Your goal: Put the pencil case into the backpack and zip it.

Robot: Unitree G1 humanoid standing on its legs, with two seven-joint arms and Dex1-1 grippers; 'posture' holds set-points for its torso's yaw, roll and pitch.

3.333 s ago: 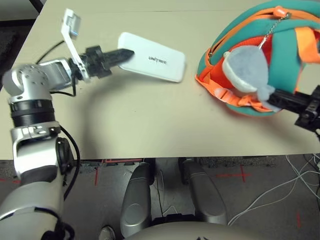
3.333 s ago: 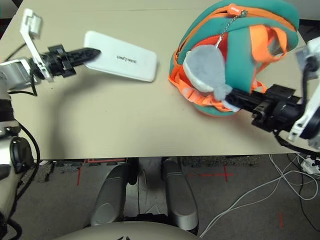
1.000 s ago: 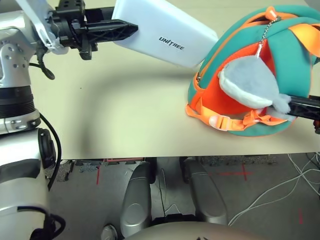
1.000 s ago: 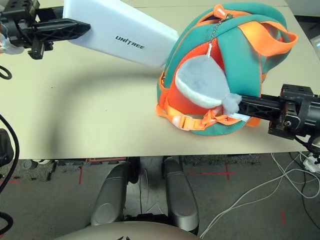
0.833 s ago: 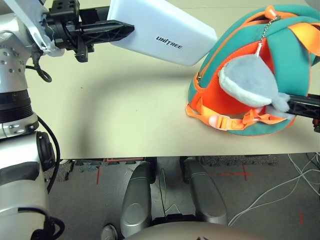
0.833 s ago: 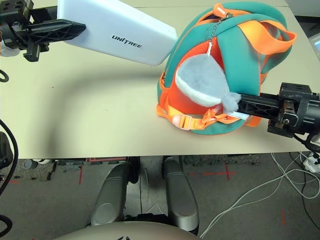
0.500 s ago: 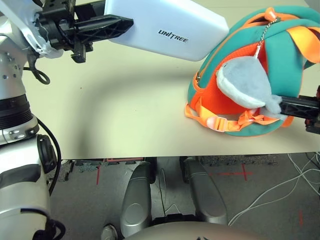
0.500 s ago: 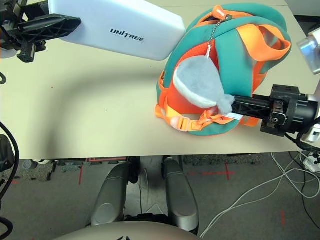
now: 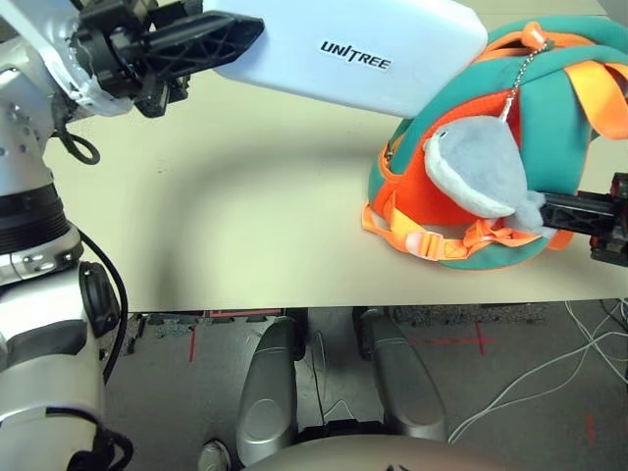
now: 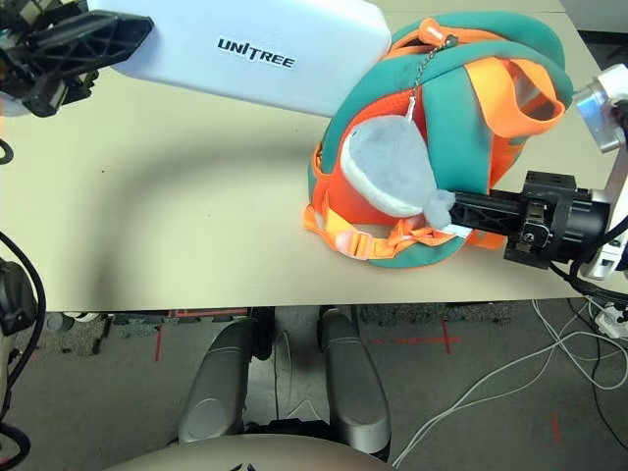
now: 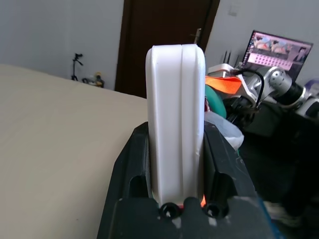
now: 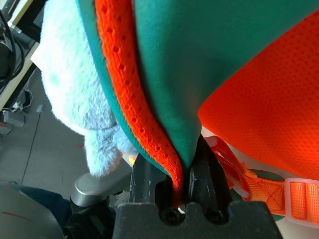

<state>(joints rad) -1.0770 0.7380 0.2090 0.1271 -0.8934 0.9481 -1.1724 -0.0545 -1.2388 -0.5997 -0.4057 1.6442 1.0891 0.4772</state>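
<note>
- flat white rectangular pencil case (image 9: 348,54): clamped in left gripper (image 9: 211,44), raised above table
- teal-and-orange backpack (image 10: 461,128): near table's right edge, right gripper (image 10: 461,208) pinching its edge

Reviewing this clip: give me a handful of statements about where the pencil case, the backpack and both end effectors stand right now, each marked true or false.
1. The left end effector is shut on the pencil case and holds it clear of the table. True.
2. The pencil case lies flat on the table beside the backpack. False: it is in the air, its far end over the backpack.
3. The right end effector is clamped on the backpack's teal and orange edge. True.
4. The pencil case is already inside the backpack. False: it is wholly outside.
5. The plush charm hangs on a chain on the backpack's front. True.
6. The right end effector is open above the table. False: it is shut on the backpack.
</note>
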